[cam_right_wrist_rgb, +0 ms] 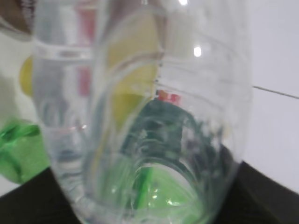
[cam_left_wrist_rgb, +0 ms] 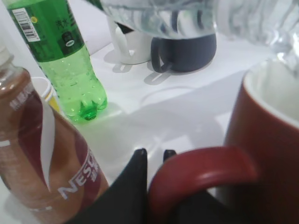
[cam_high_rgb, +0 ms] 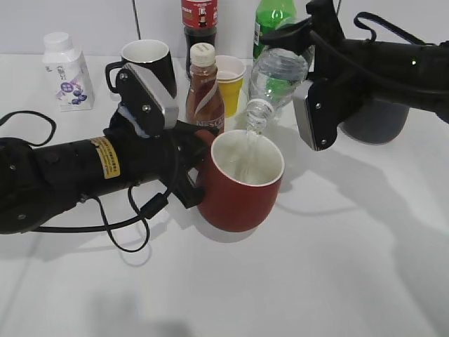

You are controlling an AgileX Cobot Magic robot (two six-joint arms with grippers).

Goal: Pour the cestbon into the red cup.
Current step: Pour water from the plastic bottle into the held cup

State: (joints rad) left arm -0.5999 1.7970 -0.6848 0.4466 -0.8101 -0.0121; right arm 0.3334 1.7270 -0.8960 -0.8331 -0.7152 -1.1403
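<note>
Above the red cup [cam_high_rgb: 242, 184], near the middle of the table [cam_high_rgb: 337, 267], the cestbon [cam_high_rgb: 277, 81] is tipped neck-down, a thin stream falling inside the rim. The right end effector [cam_high_rgb: 305, 84] is clamped on the bottle's body; the left end effector [cam_high_rgb: 196, 172] grips the cup's handle, bracing it. To pour well, hold the mouth centred over the opening, tilt gradually, and keep clear of the Nescafe bottle [cam_high_rgb: 205, 91] just behind.

Behind the red cup [cam_high_rgb: 240, 184] we count a coffee bottle [cam_high_rgb: 204, 90], yellow paper cup [cam_high_rgb: 229, 75], green soda bottle [cam_high_rgb: 273, 21] and black mug [cam_high_rgb: 147, 62], closely packed. We find open tabletop [cam_high_rgb: 330, 281] in front and right.
</note>
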